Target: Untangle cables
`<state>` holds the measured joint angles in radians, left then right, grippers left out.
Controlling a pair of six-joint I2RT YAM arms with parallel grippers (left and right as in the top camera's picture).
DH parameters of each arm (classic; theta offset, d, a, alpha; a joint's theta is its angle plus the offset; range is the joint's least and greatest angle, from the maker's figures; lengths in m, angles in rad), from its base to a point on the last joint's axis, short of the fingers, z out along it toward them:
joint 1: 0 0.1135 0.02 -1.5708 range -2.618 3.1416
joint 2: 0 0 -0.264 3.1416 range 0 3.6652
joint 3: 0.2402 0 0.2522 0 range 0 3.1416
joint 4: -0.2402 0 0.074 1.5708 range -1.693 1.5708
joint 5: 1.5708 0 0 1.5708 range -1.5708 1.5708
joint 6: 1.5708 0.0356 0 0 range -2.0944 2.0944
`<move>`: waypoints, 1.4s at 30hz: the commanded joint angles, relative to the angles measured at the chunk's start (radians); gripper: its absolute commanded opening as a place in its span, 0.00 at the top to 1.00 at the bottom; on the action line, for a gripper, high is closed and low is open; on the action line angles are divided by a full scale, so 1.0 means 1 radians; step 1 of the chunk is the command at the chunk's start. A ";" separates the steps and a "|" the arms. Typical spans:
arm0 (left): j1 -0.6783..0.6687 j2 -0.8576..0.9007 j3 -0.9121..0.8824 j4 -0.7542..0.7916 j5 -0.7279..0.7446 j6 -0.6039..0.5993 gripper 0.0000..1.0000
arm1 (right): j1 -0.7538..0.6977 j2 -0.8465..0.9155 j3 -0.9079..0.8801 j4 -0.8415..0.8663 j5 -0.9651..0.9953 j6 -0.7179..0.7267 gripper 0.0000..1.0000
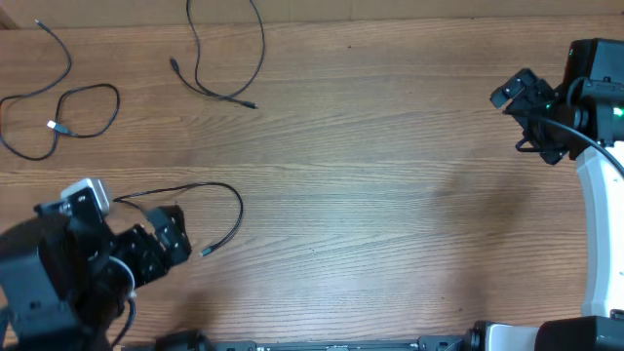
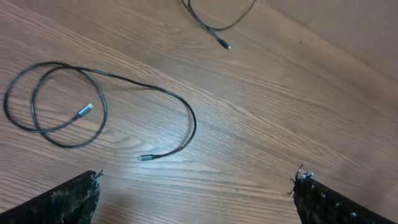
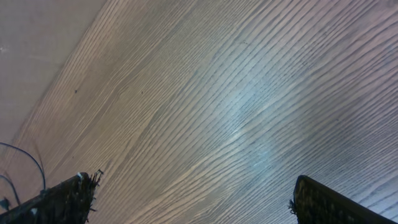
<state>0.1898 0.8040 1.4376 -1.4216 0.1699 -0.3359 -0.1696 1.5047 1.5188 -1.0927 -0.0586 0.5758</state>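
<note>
Three thin black cables lie apart on the wooden table. One cable (image 1: 234, 207) arcs just in front of my left gripper (image 1: 174, 239), its plug end (image 1: 205, 252) near the fingers. In the left wrist view this cable (image 2: 180, 106) has a loop on the left around a silver plug (image 2: 84, 112). My left gripper (image 2: 196, 180) is open above bare wood. A second cable (image 1: 261, 54) (image 2: 208, 25) lies far middle. A third cable (image 1: 88, 88) coils at the far left. My right gripper (image 1: 531, 107) (image 3: 194, 182) is open over bare wood at the far right, well away from every cable.
The table's far edge (image 1: 390, 18) runs along the top, close to the far cables. A thin black cord (image 3: 34, 162) shows at the lower left of the right wrist view; I cannot tell whose it is. White arm housing (image 1: 600, 205) stands at the right.
</note>
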 commanded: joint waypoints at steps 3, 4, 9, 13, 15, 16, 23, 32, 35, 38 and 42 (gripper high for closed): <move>-0.061 -0.106 -0.003 -0.027 -0.070 0.019 0.00 | 0.001 -0.002 0.019 0.002 0.013 -0.005 0.00; -0.069 -0.130 -0.005 -0.035 -0.072 0.019 0.00 | 0.001 -0.002 0.019 0.002 0.013 -0.005 0.00; -0.072 -0.219 -0.060 -0.037 -0.076 0.019 0.00 | 0.001 -0.002 0.019 0.002 0.013 -0.005 0.00; -0.072 -0.304 -0.149 -0.006 -0.072 0.019 0.01 | 0.001 -0.002 0.019 0.002 0.013 -0.005 0.00; -0.072 -0.354 -0.205 0.032 -0.072 0.019 0.00 | 0.001 -0.002 0.019 0.002 0.013 -0.005 0.00; -0.072 -0.391 -0.248 0.058 -0.072 0.019 0.00 | 0.001 -0.002 0.019 0.002 0.013 -0.005 0.00; -0.072 -0.637 -0.558 0.282 -0.066 0.023 0.01 | 0.001 -0.002 0.019 0.002 0.013 -0.005 0.00; -0.072 -0.802 -0.905 0.545 0.007 0.142 0.00 | 0.001 -0.002 0.019 0.002 0.013 -0.005 0.00; -0.072 -0.801 -0.978 0.587 0.024 0.142 0.00 | 0.001 -0.002 0.019 0.002 0.013 -0.005 0.00; -0.073 -0.801 -1.093 0.746 0.055 0.142 0.01 | 0.001 -0.002 0.019 0.002 0.013 -0.005 0.00; -0.074 -0.801 -1.212 0.916 0.067 0.156 0.00 | 0.001 -0.002 0.019 0.002 0.013 -0.005 0.00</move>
<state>0.1238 0.0151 0.2863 -0.5648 0.2089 -0.2127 -0.1696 1.5047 1.5188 -1.0931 -0.0586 0.5758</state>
